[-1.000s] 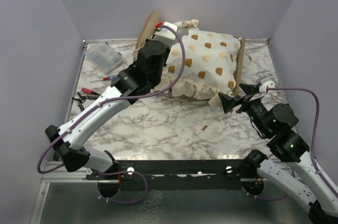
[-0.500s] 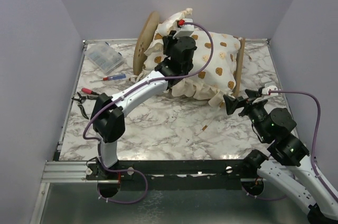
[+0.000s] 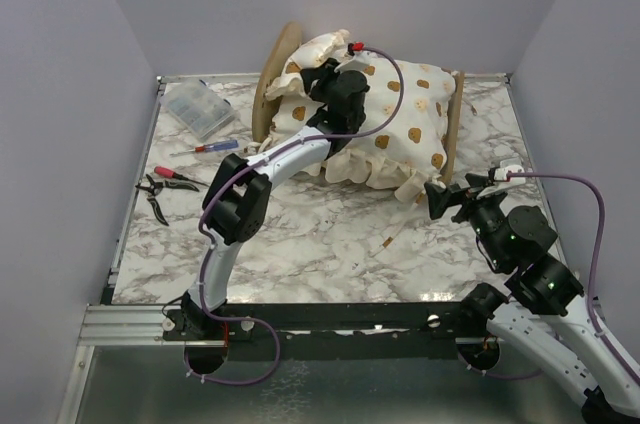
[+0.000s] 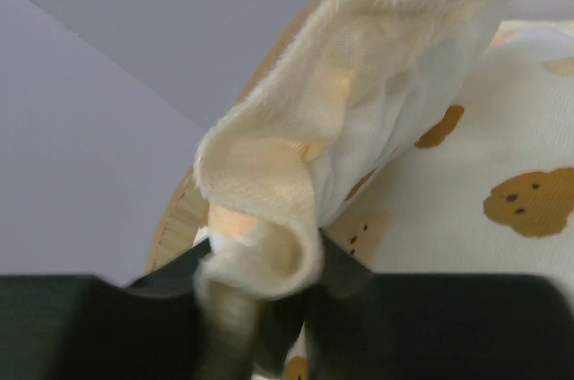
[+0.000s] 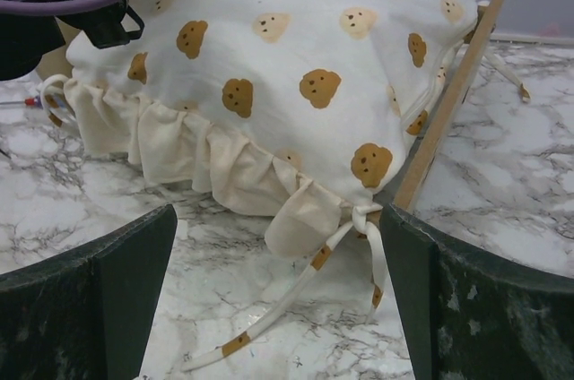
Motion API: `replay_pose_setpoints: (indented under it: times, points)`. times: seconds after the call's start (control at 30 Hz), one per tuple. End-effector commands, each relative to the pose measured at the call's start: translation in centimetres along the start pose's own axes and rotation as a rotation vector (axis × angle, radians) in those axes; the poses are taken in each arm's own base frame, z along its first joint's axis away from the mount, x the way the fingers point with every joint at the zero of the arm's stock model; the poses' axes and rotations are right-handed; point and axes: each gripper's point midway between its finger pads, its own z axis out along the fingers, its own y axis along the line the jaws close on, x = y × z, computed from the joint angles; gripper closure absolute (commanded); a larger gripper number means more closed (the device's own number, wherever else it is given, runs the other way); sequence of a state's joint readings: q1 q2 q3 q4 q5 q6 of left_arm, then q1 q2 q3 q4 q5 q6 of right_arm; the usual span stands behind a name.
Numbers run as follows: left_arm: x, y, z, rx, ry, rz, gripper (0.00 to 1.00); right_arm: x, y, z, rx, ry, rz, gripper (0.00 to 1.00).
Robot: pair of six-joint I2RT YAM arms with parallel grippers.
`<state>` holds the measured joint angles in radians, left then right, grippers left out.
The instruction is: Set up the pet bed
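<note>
Left fingers closed on a fold of the pillow; right fingers wide apart, empty, near the footboard corner. Within the last second the left arm has carried the pillow to the headboard, so bedding is probably almost finished. The bed, far centre of the table, holds the cushion with the pillow on it. Contents of the clear box at far left are indistinct.

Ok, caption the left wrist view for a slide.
Left fingers pinch the small pillow by its cream edge, plywood headboard behind.
</note>
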<state>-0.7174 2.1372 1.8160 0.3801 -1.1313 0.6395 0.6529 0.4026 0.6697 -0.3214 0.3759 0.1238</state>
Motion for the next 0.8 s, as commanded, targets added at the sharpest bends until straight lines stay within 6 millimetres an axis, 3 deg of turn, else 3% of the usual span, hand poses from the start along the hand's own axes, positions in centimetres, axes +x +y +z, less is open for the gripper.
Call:
replay_pose_setpoints:
  times: [0.0,0.07,0.17,0.5,0.77]
  points:
    - [0.2,-0.2,-0.3,0.018,-0.025,0.033,0.54,0.7,-0.8,-0.4,0.035,0.025,-0.002,0.00]
    - [-0.1,-0.3,-1.1,0.048,-0.035,0.038,0.36,0.7,-0.9,-0.5,0.037,0.029,-0.005,0.00]
    - [-1.0,-0.4,-2.4,0.130,-0.041,0.030,0.26,0.9,-1.0,-0.7,0.044,0.039,-0.010,0.00]
    - [-5.6,0.8,-7.7,0.491,-0.028,-0.155,0.12,0.0,-1.9,-1.8,0.076,0.036,-0.006,0.00]
    - [-4.9,3.5,-10.4,0.614,0.095,-0.363,0.10,-1.0,-3.8,-3.4,0.161,0.023,0.022,0.00]
